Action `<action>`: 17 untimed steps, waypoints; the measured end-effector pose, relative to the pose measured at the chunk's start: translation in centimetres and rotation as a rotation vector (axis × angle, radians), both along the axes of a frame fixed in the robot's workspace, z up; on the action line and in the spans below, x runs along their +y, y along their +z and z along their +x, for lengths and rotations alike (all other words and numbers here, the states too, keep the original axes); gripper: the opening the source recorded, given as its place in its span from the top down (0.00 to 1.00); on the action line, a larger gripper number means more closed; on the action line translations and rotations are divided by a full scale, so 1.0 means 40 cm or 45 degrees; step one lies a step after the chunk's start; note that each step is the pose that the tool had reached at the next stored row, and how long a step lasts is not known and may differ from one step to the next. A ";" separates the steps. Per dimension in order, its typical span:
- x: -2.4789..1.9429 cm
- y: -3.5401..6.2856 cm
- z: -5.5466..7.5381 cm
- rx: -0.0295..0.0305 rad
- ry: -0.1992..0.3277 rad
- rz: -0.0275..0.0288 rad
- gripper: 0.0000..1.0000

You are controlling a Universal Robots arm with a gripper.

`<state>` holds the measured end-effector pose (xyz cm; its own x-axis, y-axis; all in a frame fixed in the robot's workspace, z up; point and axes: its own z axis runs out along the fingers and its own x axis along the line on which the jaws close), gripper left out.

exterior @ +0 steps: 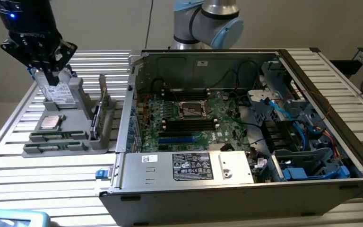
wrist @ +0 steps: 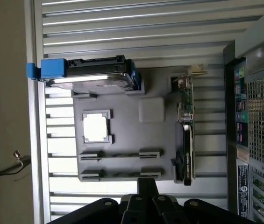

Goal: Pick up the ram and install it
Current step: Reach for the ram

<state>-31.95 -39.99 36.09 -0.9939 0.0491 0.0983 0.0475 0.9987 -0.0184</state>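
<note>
Your black end effector [wrist: 147,185] hangs above the grey plastic tray [wrist: 127,135], and it is closed. A thin green ram stick [exterior: 56,136] lies there unpicked, so the whole task likely remains.

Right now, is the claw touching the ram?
Apart. The exterior view shows the gripper over the far end of the tray and the ram in its near slots, a silver chip between them.

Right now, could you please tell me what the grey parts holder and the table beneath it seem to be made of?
The parts holder looks like matte grey plastic, possibly printed or moulded: even dull colour, no glare, blocky ribs. The table looks like bare metal, probably aluminium: silvery parallel slats with bright streaks of reflected light.
</note>
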 end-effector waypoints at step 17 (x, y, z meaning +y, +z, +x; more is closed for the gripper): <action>-0.013 -0.071 -0.045 0.0324 0.051 -0.0001 0.89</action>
